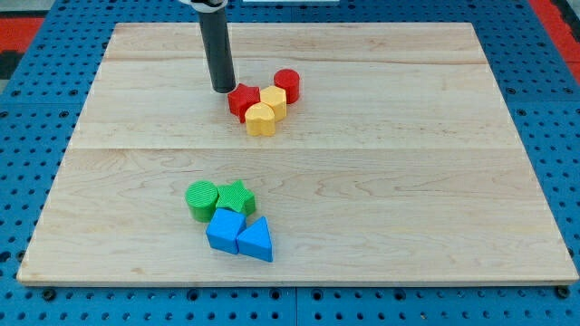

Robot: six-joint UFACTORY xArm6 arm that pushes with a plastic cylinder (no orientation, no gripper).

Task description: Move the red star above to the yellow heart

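The red star [242, 99] lies above the middle of the wooden board, touching the yellow heart [260, 119] at its lower right. A yellow hexagon [274, 100] sits right of the star, and a red cylinder [287, 85] is beyond it at the upper right. My tip [223, 89] stands just left of and slightly above the red star, close to it or touching it.
A second cluster lies in the lower middle: a green cylinder [201, 199], a green star [236, 196], a blue pentagon-like block [225, 230] and a blue triangle [256, 240]. The board [435, 181] rests on a blue pegboard.
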